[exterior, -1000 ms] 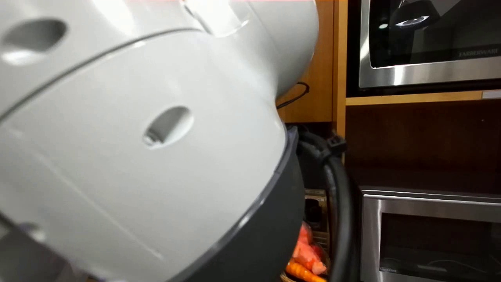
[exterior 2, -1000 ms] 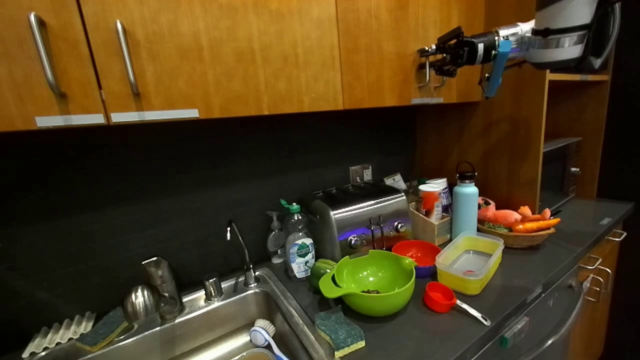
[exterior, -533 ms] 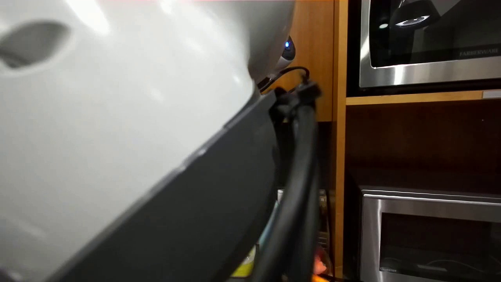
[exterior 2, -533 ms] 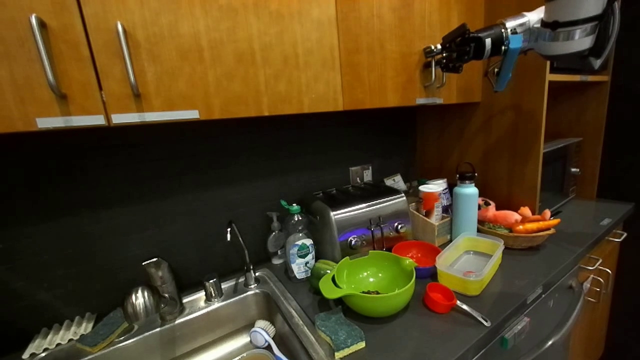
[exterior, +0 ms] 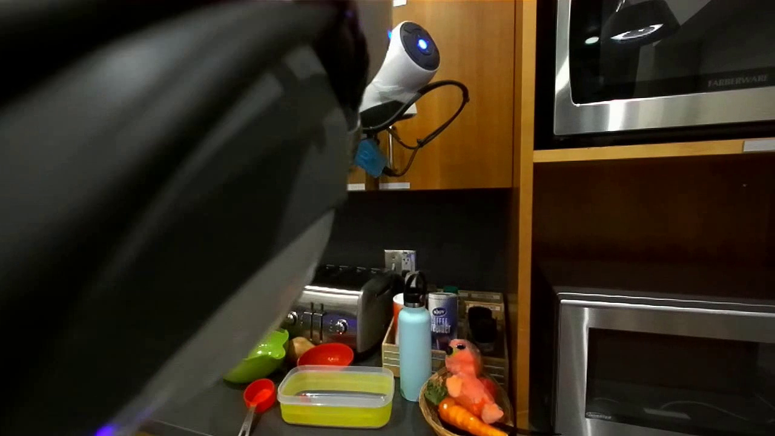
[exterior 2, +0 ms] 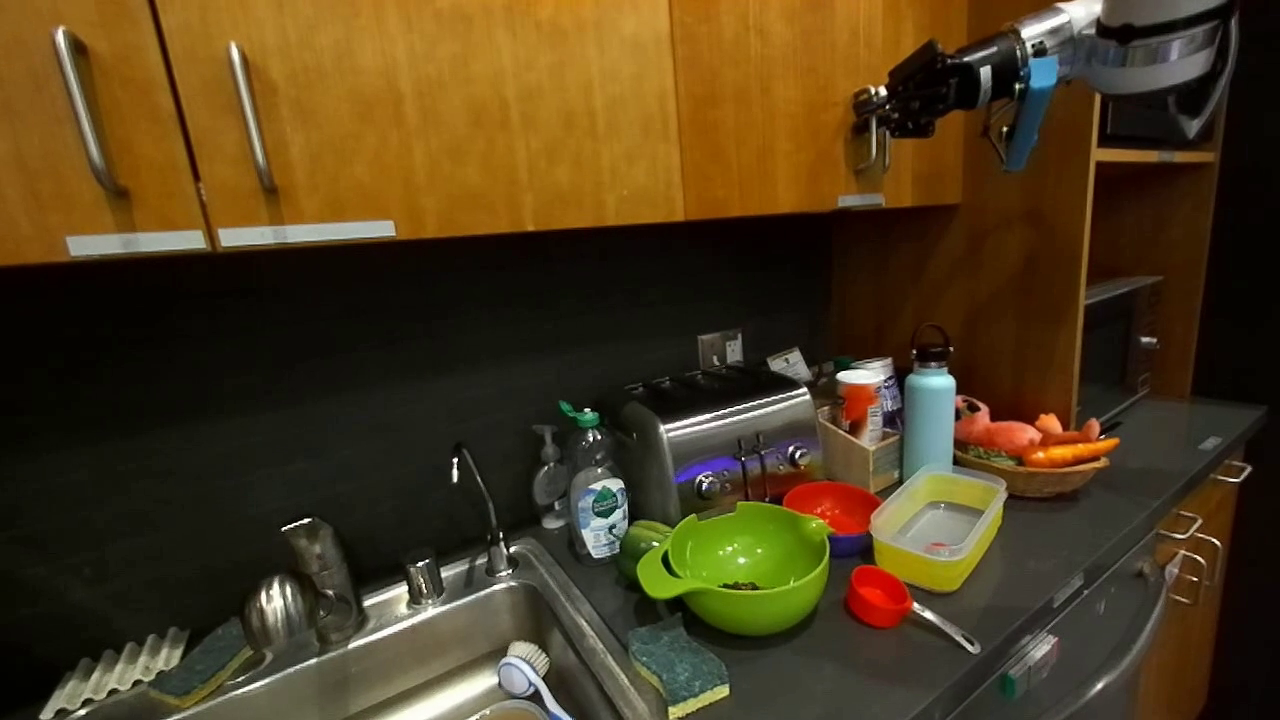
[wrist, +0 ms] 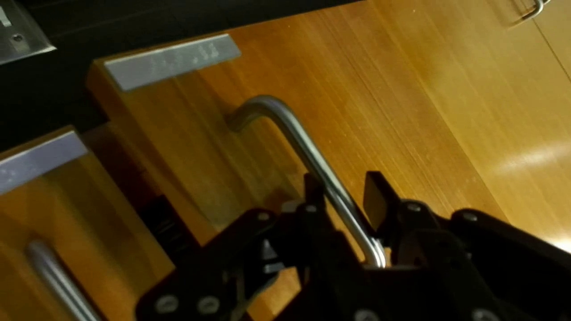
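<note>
The handle [wrist: 308,148] obstructs the space inside the pincer [wrist: 344,189]; free room lies between handle and cabinet door [wrist: 379,120]

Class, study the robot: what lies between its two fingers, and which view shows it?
A metal cabinet handle runs between the fingers; the wrist view shows this.

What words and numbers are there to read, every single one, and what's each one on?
"FARBERWARE" on the upper microwave.
"NJOY" on the blue and white canister; under it, probably "COFFEE" and "creamer", slightly blurred.
Too small to read: the print on the lower microwave, soap bottle, red canister and little card.
Too blurred to read: the marks on the gray strips on the cupboard doors.
I can't make out any numbers.
</note>
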Controlling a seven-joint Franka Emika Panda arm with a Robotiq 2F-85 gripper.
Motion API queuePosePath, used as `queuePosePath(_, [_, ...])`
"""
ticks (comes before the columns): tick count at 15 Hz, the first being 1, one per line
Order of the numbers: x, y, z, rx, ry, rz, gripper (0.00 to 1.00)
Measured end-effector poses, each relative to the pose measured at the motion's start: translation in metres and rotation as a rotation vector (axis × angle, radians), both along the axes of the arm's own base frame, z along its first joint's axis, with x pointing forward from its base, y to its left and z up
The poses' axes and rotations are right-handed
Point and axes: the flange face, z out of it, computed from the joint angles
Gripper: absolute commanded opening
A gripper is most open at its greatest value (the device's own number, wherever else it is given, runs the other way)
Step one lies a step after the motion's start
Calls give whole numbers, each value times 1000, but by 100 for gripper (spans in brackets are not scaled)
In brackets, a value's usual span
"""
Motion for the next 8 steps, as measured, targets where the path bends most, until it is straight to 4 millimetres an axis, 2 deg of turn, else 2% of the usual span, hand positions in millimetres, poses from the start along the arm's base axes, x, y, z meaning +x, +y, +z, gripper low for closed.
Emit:
queuePosePath(4, [-7, 18, -2, -24, -41, -65, 6])
queuePosePath(8, [-18, 50, -7, -41, -89, -103, 6])
